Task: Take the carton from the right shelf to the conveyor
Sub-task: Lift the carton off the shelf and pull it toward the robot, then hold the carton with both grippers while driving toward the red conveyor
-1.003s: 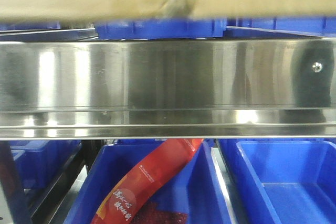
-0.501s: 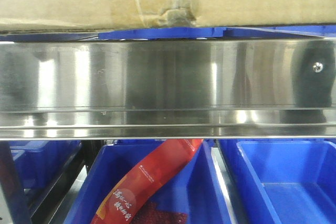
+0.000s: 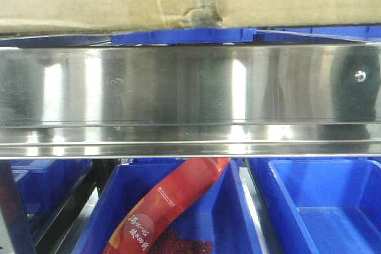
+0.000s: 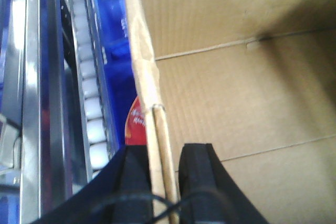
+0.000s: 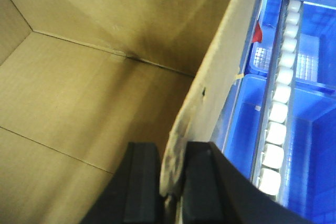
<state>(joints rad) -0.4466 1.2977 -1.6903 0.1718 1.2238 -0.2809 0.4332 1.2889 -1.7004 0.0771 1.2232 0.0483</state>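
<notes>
Jaws of the left gripper [image 4: 165, 156] pinch one wall of the carton [image 4: 236, 93]. The right gripper [image 5: 172, 153] clamps the opposite wall. Both wrists point down into its open top. The carton sits just above the shelf [image 3: 178, 87] rail and blue bins [image 3: 321, 206].

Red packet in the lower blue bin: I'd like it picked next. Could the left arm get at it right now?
Probably not. The left gripper is clamped on the carton wall, and the shelf rail spans above the red packet in its blue bin.
</notes>
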